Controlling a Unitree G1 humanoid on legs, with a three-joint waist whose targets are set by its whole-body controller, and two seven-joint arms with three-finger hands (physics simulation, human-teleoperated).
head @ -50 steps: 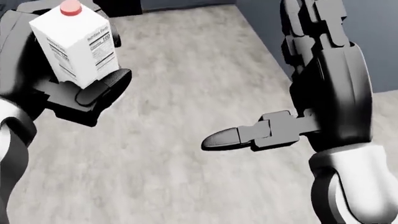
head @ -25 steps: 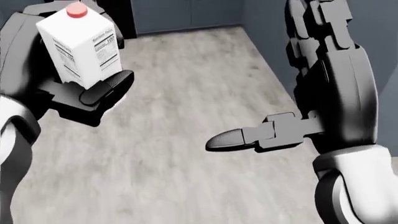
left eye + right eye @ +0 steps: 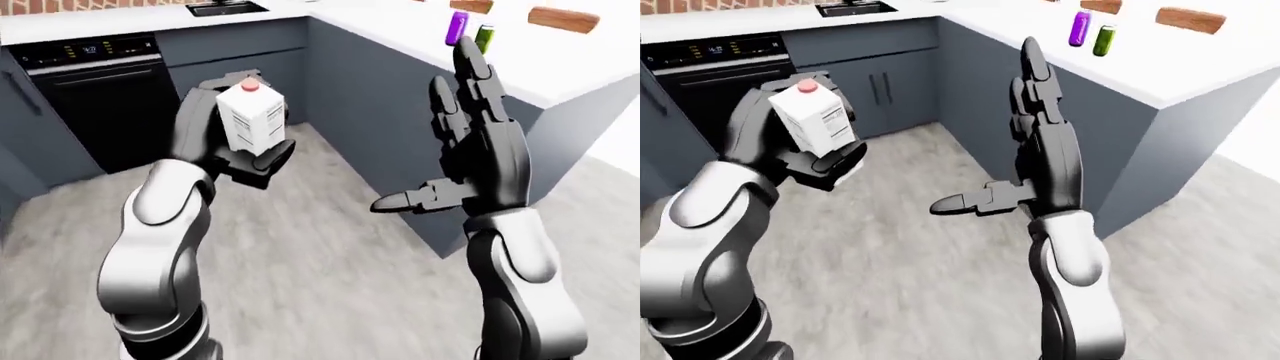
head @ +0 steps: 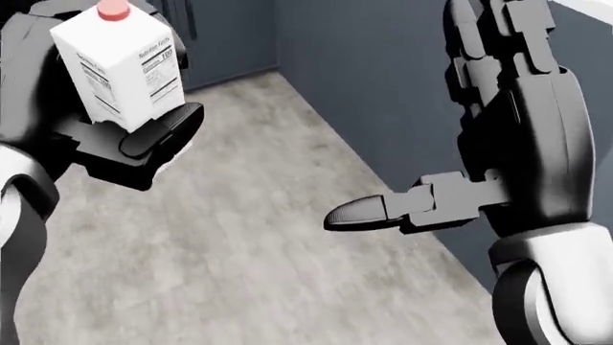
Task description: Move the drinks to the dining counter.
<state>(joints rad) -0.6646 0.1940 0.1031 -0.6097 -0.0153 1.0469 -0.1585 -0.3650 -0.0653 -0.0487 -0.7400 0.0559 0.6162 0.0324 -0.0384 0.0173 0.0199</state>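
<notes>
- We carry the milk carton (image 3: 252, 118) upright in our left hand (image 3: 232, 142), fingers wrapped round its lower body, a fingertip (image 4: 158, 136) across its near face.
- We judge it light, boxy and slick-sided; the low wrap round the flat walls suits it, without crushing.
- Our right hand (image 3: 1038, 157) is raised, fingers spread, holding nothing.
- Beyond, on the white dining counter (image 3: 1200, 71), a purple can (image 3: 1079, 28) and a green can (image 3: 1103, 40) stand close together, a little way in from its near edge.
</notes>
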